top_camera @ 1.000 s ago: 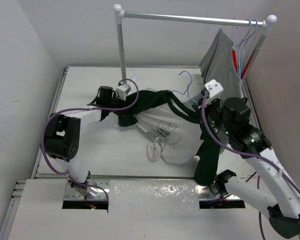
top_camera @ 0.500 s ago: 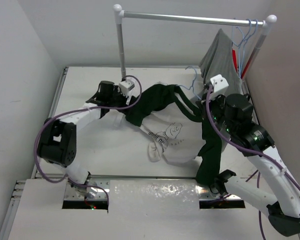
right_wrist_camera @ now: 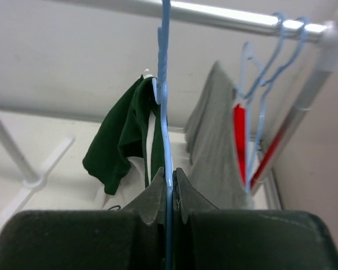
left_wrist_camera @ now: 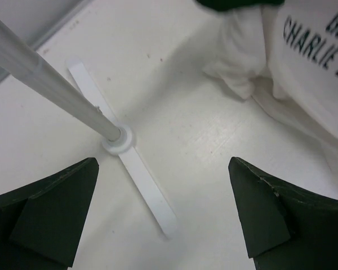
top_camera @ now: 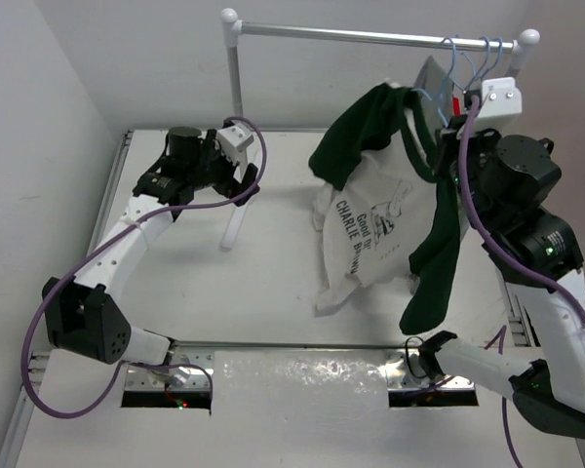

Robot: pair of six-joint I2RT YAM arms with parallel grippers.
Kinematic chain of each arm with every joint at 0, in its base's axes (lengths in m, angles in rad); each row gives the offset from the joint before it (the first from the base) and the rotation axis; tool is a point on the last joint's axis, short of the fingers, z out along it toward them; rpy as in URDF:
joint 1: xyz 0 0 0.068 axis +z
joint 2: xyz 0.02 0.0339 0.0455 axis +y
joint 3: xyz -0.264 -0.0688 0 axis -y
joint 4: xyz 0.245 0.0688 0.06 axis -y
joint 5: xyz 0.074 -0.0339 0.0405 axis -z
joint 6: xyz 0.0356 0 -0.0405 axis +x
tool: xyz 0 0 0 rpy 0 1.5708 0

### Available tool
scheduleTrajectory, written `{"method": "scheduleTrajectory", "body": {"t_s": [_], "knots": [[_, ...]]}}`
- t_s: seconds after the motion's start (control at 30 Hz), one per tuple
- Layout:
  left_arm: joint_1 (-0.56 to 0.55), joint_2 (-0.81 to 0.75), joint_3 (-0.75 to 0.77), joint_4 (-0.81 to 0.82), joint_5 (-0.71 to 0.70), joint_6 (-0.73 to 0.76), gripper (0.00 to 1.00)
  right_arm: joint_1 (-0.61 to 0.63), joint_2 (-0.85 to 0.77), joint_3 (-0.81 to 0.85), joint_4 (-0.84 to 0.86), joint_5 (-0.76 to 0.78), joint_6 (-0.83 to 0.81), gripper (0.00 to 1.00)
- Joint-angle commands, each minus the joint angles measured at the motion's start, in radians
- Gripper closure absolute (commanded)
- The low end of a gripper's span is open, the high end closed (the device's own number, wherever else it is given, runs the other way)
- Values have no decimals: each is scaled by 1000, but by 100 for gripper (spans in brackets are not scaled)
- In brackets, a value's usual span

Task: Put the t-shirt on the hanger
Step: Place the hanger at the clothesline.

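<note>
The t-shirt (top_camera: 380, 219), white with dark green sleeves and black print, hangs off the table on the pale-blue hanger (top_camera: 448, 60). The hanger's hook reaches up to the rail (top_camera: 370, 35); whether it rests on the rail I cannot tell. My right gripper (top_camera: 455, 115) is shut on the hanger's wire (right_wrist_camera: 164, 84), which runs straight up between the jaws of the gripper (right_wrist_camera: 168, 175). A green sleeve (right_wrist_camera: 115, 140) droops to the wire's left. My left gripper (top_camera: 236, 185) stands open and empty (left_wrist_camera: 162, 166) over the table by the rack post (left_wrist_camera: 50, 84), apart from the shirt's hem (left_wrist_camera: 310, 62).
A grey shirt (right_wrist_camera: 211, 146), a red hanger (right_wrist_camera: 240, 135) and spare blue hangers (top_camera: 483, 54) crowd the rail's right end beside the right post (top_camera: 512, 73). The left post (top_camera: 236, 88) and its flat white foot (left_wrist_camera: 141, 174) stand right under my left gripper.
My left gripper opened, let go of the shirt and rose above the table. My right arm lifted the hanger with the shirt off the table up to the rail.
</note>
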State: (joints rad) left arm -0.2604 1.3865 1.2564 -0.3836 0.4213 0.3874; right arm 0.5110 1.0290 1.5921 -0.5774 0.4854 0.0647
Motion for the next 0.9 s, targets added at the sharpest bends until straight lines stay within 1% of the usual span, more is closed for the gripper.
{"method": "scheduleTrajectory", "body": {"t_s": [0.0, 0.17, 0.3, 0.43, 0.5, 0.57, 0.6, 0.63, 0.67, 0.7, 0.8, 0.87], "knots": [[9, 0, -12, -66, 3, 25, 3, -5, 28, 78, 74, 153, -40, 100], [9, -1, -18, -52, 19, 13, 3, -6, 83, 103, 96, 182, -55, 100], [9, -3, -23, -52, 43, 10, 3, -5, 161, 134, 114, 183, -43, 100], [9, -4, -40, -51, 42, 15, 4, -6, 244, 199, 137, 225, -57, 100], [9, -7, -48, -51, 45, 18, 4, -11, 278, 229, 145, 249, -94, 100], [9, -15, -57, -57, 53, 25, 4, -41, 328, 278, 140, 242, -91, 100], [9, -17, -60, -58, 54, 25, 4, -61, 348, 299, 114, 214, -77, 100], [9, -23, -63, -61, 54, 30, 4, -112, 393, 349, 91, 193, -62, 100], [9, -24, -64, -63, 53, 30, 4, -133, 416, 373, 68, 173, -8, 100], [9, -26, -66, -63, 53, 31, 4, -150, 433, 391, 53, 161, -2, 100], [9, -29, -71, -67, 53, 38, 4, -166, 467, 388, 56, 154, 4, 100], [9, -29, -77, -66, 53, 41, 4, -180, 473, 355, 66, 131, 23, 100]]}}
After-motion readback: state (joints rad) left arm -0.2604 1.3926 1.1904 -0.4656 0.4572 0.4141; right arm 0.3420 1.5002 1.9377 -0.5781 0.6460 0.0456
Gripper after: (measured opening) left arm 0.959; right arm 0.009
